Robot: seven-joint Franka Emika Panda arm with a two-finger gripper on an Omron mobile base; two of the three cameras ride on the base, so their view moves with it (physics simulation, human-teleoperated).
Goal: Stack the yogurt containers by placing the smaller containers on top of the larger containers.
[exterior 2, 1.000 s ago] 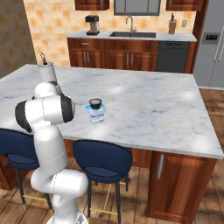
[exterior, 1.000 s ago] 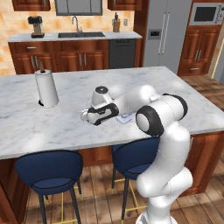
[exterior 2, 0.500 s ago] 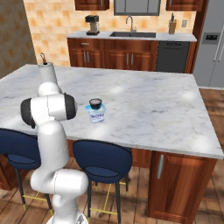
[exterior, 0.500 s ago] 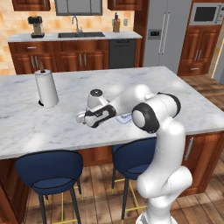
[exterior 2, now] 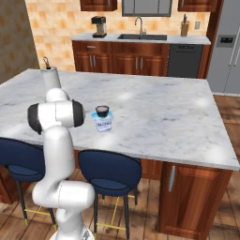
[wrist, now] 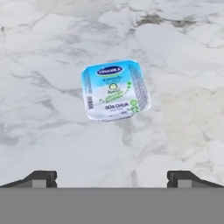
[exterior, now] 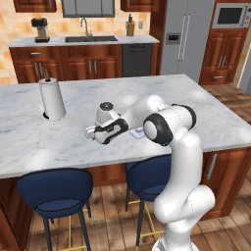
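The small white cup with a light-blue foil top point(wrist: 114, 89) stands alone on the marble, straight ahead of my open gripper point(wrist: 111, 178), whose fingertips point(wrist: 43, 177) sit wide apart and short of it. In the left base view the gripper point(exterior: 93, 132) hovers low over the counter, left of the larger squarish tub point(exterior: 138, 132). From the right base view, that tub point(exterior 2: 104, 123) carries the dark round cup point(exterior 2: 102, 111) on its lid. My jaws hold nothing.
A tall white paper towel roll point(exterior: 51, 100) stands at the far left of the marble island point(exterior: 215, 127). Blue stools point(exterior: 55, 191) are tucked under the island's near edge. Cabinets and a sink run along the back wall.
The hand has slid a little left and lower over the counter, away from the stacked tub. The jaws stayed open. The containers have not moved.
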